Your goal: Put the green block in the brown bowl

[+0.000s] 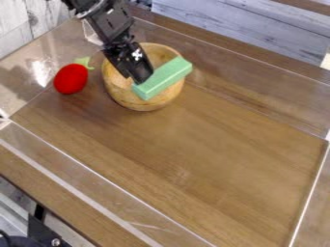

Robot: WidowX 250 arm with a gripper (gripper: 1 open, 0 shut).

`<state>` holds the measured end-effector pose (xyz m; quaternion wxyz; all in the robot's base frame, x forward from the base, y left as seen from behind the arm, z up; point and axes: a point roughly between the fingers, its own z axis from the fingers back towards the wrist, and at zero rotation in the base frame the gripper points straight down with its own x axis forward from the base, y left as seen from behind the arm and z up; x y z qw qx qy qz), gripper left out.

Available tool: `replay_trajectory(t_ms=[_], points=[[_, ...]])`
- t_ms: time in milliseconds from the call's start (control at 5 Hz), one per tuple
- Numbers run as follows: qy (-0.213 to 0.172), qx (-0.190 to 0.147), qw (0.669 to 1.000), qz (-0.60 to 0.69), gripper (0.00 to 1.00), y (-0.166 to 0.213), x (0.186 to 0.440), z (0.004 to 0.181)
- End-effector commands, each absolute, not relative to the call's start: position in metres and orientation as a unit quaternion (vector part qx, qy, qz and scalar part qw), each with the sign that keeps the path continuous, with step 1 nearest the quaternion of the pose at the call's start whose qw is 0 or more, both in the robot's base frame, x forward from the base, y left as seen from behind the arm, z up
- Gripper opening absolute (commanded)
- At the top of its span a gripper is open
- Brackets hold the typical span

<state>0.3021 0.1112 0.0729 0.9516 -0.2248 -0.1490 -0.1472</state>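
Because the green block (162, 79) looks as long as the brown bowl (123, 94) is wide, it leans on the rim towards the bench's (194, 154) far edge, the gripper's (139, 73) fingers apart.

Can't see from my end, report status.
Gripper open, over the bowl. Green block in brown bowl, leaning on rim. Red toy beside, not blocking.
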Motion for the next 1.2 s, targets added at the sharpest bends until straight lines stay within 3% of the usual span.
replay_trajectory(t_ms=[0, 800, 1000], points=[[-0.178, -0.215, 0.948, -0.156, 1.0, 0.128, 0.317, 0.087], [-0.21, -0.248, 0.934, -0.15, 1.0, 0.166, 0.307, 0.065], [-0.218, -0.263, 0.93, -0.135, 1.0, 0.156, 0.304, 0.061]])
